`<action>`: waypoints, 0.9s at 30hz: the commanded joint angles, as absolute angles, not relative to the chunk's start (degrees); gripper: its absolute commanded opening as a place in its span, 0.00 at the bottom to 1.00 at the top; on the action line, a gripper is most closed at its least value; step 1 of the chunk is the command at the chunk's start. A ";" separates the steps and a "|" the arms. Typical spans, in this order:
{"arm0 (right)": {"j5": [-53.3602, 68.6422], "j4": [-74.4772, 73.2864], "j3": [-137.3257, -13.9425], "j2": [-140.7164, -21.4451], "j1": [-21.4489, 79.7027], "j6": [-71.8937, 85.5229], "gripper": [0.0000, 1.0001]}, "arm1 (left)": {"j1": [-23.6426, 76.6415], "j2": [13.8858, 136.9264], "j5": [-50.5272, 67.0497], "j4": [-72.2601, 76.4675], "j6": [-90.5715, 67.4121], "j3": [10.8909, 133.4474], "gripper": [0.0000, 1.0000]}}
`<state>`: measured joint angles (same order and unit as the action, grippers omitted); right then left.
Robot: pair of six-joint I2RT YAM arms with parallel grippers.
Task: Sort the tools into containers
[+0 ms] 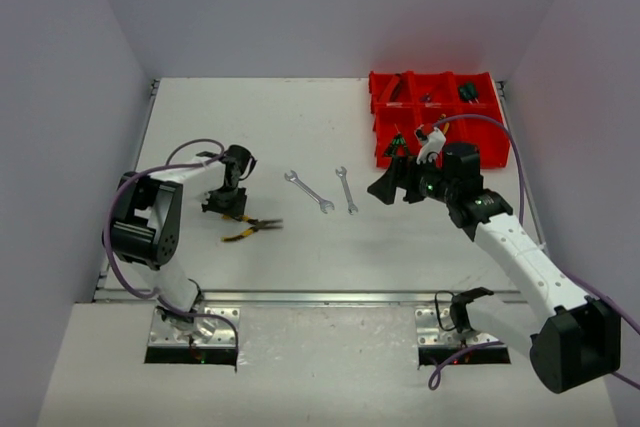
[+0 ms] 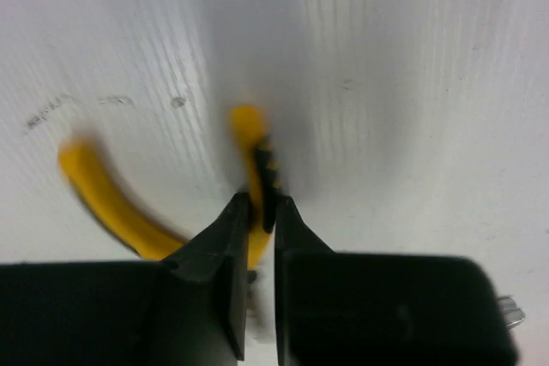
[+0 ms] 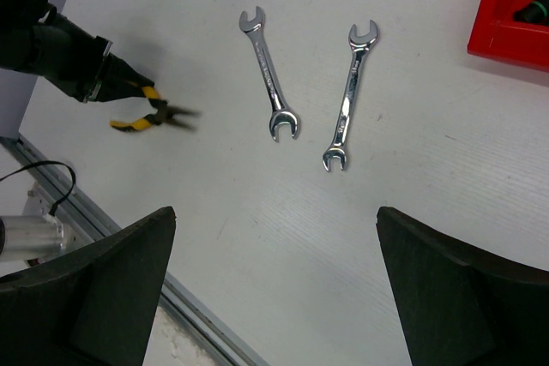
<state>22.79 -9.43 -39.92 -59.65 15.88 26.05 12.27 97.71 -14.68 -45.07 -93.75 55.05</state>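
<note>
Toward the left side of the table: grasp step on the yellow-handled pliers. Left gripper down over them, fingers squeezed together on one yellow handle; other handle splayed out to the side, nose pointing toward the table's middle. Blurred in both wrist views, so cannot tell whether resting on the surface or just off it.

Further right, between the arms: two silver open-end wrenches side by side, well apart from the red bins in the far right corner. Some tools lying in the compartments, these three not yet sorted.

Right gripper hanging just in front of the bins, fingers wide apart, nothing between them.

Next, by judgement: lift, then carry across the table to the right gripper. Calls for a firm pinch, since a one-handle hold lets the pliers swing or hinge open, and for a path over the wrenches to the right arm.
</note>
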 commanded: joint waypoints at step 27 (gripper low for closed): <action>46.66 10.05 -42.08 -76.74 21.55 30.67 0.91 | 33.14 75.67 2.66 6.34 -38.12 49.19 0.00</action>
<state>45.09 7.68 -38.66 -75.06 18.21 33.16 29.50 76.61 -11.31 -5.13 -49.84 45.12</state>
